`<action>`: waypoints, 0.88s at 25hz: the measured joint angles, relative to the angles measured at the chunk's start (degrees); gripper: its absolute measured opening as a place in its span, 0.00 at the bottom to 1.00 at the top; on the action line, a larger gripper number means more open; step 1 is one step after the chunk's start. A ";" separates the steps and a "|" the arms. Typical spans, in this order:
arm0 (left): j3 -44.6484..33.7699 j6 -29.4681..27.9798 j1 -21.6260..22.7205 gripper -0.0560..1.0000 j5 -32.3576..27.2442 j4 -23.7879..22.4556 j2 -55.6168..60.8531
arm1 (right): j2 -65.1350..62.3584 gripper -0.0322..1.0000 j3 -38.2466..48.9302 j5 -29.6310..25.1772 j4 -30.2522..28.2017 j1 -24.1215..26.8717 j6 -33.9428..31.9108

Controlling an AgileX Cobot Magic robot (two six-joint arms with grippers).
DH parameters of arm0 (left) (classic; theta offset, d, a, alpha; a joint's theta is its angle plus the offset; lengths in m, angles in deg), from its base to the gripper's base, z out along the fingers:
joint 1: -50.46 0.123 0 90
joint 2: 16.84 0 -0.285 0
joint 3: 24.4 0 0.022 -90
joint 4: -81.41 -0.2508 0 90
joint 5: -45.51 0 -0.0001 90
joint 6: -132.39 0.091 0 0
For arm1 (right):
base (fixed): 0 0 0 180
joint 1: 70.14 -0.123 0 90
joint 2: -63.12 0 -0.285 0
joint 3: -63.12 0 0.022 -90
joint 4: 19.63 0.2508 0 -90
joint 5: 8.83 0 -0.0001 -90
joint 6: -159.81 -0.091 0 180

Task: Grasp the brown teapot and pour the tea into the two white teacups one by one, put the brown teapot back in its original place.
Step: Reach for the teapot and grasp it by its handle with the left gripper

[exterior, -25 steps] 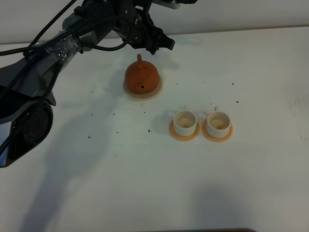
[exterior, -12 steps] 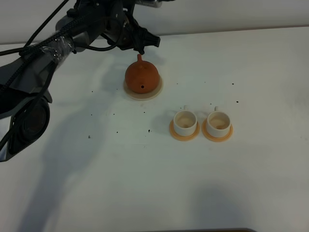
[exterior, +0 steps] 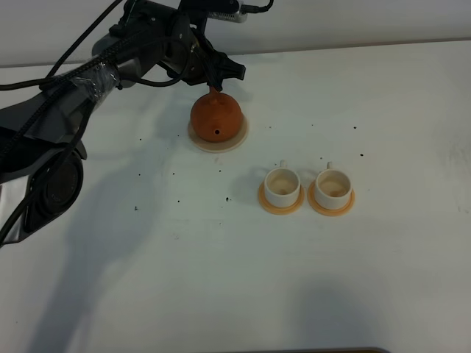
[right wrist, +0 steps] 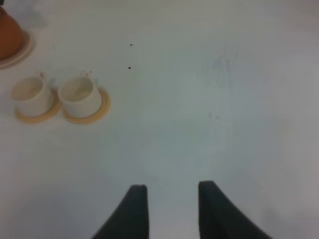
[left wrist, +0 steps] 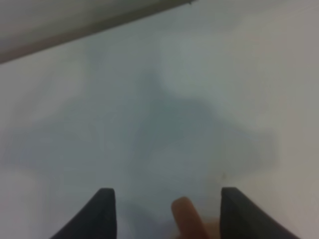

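Observation:
The brown teapot (exterior: 216, 116) sits on its pale beige saucer (exterior: 237, 137) at the back of the table. My left gripper (exterior: 223, 73) hovers just behind and above the teapot's upright handle (exterior: 213, 89). In the left wrist view the gripper (left wrist: 167, 195) is open, with the brown handle tip (left wrist: 187, 219) between its dark fingers (left wrist: 103, 211). The two white teacups (exterior: 282, 184) (exterior: 332, 182) stand side by side on orange coasters (exterior: 282, 207) (exterior: 332, 207). My right gripper (right wrist: 172, 191) is open and empty above bare table, and the cups (right wrist: 31, 93) (right wrist: 78, 93) and teapot (right wrist: 7, 37) show far off in its view.
The white table (exterior: 383, 110) carries small dark specks around the teapot and cups. The left arm with its black cables (exterior: 81, 73) stretches over the back left. A wall edge runs along the back of the table.
My left gripper has moved left along the back edge and dropped slightly, now standing right over the teapot's handle. Teapot and cups have not moved.

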State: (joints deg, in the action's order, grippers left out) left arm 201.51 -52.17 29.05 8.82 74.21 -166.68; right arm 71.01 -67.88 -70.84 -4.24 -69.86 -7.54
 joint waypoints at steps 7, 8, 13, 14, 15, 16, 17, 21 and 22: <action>0.00 0.10 0.00 0.50 0.34 0.16 -0.67 | 0.00 0.27 0.00 0.00 0.00 0.00 0.00; 0.00 0.10 0.00 0.50 0.42 0.16 -0.67 | 0.00 0.27 0.00 0.00 0.00 0.00 0.00; 0.00 -0.25 0.00 0.50 0.24 -1.63 -0.67 | 0.00 0.27 0.00 0.00 0.00 0.00 0.00; 0.00 -0.42 0.00 0.50 0.24 -1.99 -0.67 | 0.00 0.27 0.00 0.00 0.00 0.00 0.00; 0.00 -0.49 0.00 0.50 0.10 -2.11 -0.67 | 0.00 0.27 0.00 0.00 0.00 0.00 0.00; 0.00 -0.61 0.00 0.50 -0.09 -2.23 -0.67 | 0.00 0.27 0.00 0.00 0.00 0.00 0.00; 0.00 -0.67 0.02 0.50 -0.33 -2.23 -0.67 | 0.00 0.27 0.00 0.00 0.00 0.00 0.00; 0.07 -0.99 0.67 0.50 -1.72 -2.23 -0.67 | 0.00 0.27 0.00 0.00 0.00 0.00 0.00; 0.28 -1.05 0.87 0.50 -2.17 -2.23 -0.67 | 0.00 0.27 0.00 0.00 0.00 0.00 0.00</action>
State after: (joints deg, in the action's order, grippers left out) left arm 201.79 -53.22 29.92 6.65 71.98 -167.35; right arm 71.01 -67.88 -70.84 -4.24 -69.86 -7.54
